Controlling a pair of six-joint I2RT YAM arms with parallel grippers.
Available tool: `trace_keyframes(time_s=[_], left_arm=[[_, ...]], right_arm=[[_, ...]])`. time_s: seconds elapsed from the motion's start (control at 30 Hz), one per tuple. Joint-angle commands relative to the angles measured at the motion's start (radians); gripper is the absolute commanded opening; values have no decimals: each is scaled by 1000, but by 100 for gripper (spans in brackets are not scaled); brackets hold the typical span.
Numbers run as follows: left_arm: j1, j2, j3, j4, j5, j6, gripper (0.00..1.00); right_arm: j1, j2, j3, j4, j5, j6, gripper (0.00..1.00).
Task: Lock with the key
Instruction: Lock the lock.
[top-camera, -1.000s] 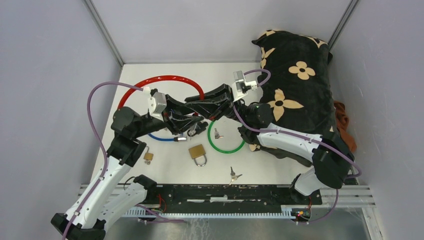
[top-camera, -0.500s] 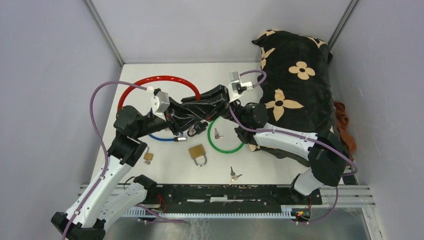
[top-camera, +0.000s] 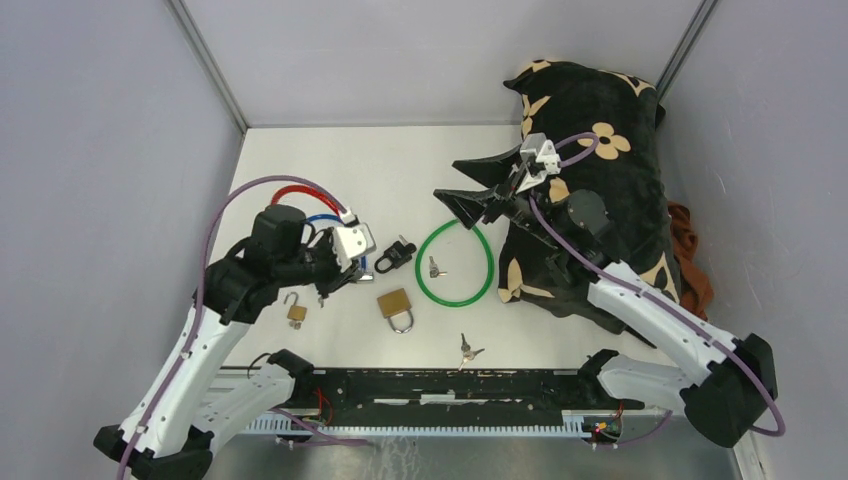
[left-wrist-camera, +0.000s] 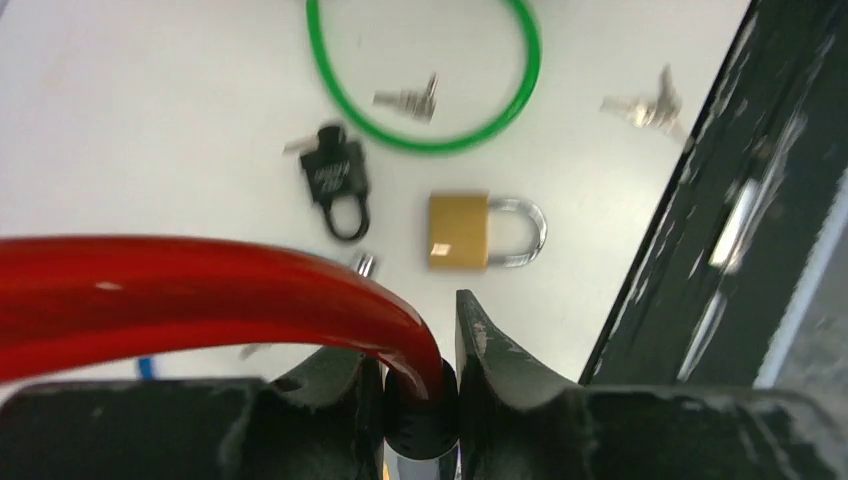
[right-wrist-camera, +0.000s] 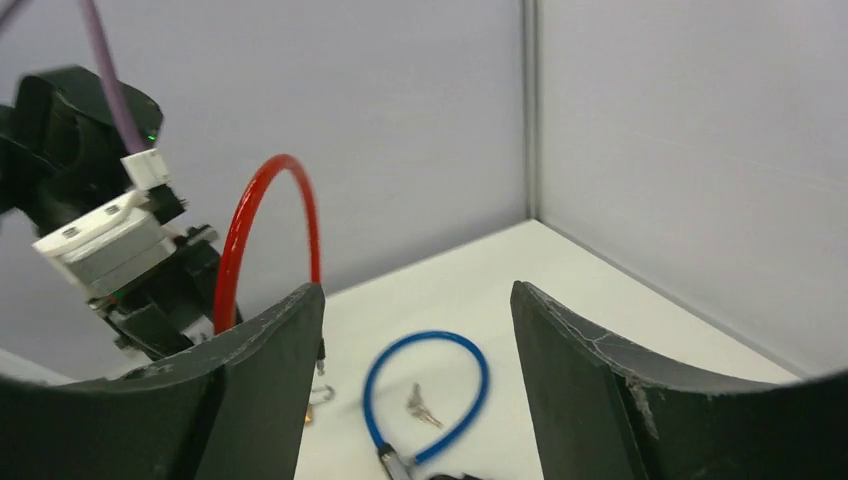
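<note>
Since a second ago the right gripper (top-camera: 462, 200) had let go and backed off from the centre to 1 o'clock, jaws wide and empty. The left gripper (left-wrist-camera: 420, 340) stayed clamped on the end barrel of the red cable lock (left-wrist-camera: 200, 275), now at 9 o'clock with its loop lifted.

Judged: the turn was finished or abandoned. Whether a key sat in the barrel could not be told.

- Black padlock (top-camera: 393, 256) just beside the left gripper.
- Brass padlock (top-camera: 396, 305) at 7 o'clock.
- Green cable loop (top-camera: 455, 263) around a loose key (top-camera: 433, 267).
- Spare keys (top-camera: 467, 350) at 6 o'clock.
- Blue cable (top-camera: 320, 218) close by, a possible snag.
</note>
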Motion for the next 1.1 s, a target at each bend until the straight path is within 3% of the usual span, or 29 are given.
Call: trace_keyframes(time_s=[0.0,0.13,0.23,0.4,0.63,0.77,0.87,1.07], left_arm=[[1,33,120,-378,-292,530,2],[1,122,204,-578,-489,726,2],[2,115,226,-581,-636,838,2],[2,58,215,-290,-804,916,2],[2,-45,171,170,-732,767,2],[1,-93,171,296,-655,574,2],[1,-113,192,282,-613,355,2],[1,-197,133,288,-508,85,2]], right_arm=[[-5,-97,73,-387,122,-298,75],[-6,-112,122,-481,133,-385,77],[-7,-110,141,-512,150,-398,77],[-7,-103,140,-498,119,-442,77],[-6,-13,173,-528,-256,-590,75],[-6,39,168,-550,-240,-683,75],[-6,75,172,-545,-212,-707,76],[-6,100,78,-363,-25,-659,88]])
